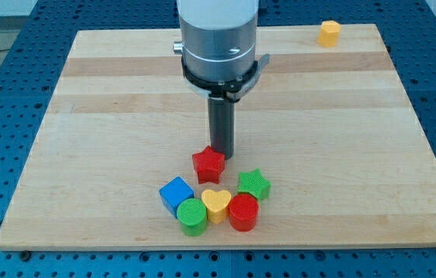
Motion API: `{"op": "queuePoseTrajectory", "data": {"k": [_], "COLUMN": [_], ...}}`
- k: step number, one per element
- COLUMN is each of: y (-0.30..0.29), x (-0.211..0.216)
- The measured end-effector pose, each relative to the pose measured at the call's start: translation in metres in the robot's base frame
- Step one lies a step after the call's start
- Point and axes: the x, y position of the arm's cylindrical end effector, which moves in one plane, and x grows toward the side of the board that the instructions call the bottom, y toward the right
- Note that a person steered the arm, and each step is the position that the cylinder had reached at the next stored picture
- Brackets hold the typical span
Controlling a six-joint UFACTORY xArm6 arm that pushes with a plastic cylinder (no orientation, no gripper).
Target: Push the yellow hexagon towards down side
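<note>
Beside my tip (221, 156), one red star (208, 165); one yellow hexagon (329, 33) well apart

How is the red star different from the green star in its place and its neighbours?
The red star lies nearer the view's top, alone, right at my tip; the green star lies lower and to the view's right, away from my tip. The red star appears to touch no block, while the green star sits close against the red cylinder. They differ in colour. Both are star-shaped and lie flat on the board.
</note>
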Motion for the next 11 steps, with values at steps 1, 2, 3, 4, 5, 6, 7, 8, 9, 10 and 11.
{"op": "queuePoseTrajectory", "data": {"k": [1, 2, 3, 4, 5, 6, 7, 8, 9, 10, 11], "y": [0.000, 0.000, 0.000, 0.000, 0.035, 0.106, 0.172, 0.227, 0.265, 0.261, 0.232], "x": [0.012, 0.017, 0.022, 0.019, -0.017, -0.057, -0.111, -0.169, -0.240, -0.299, -0.305]}}
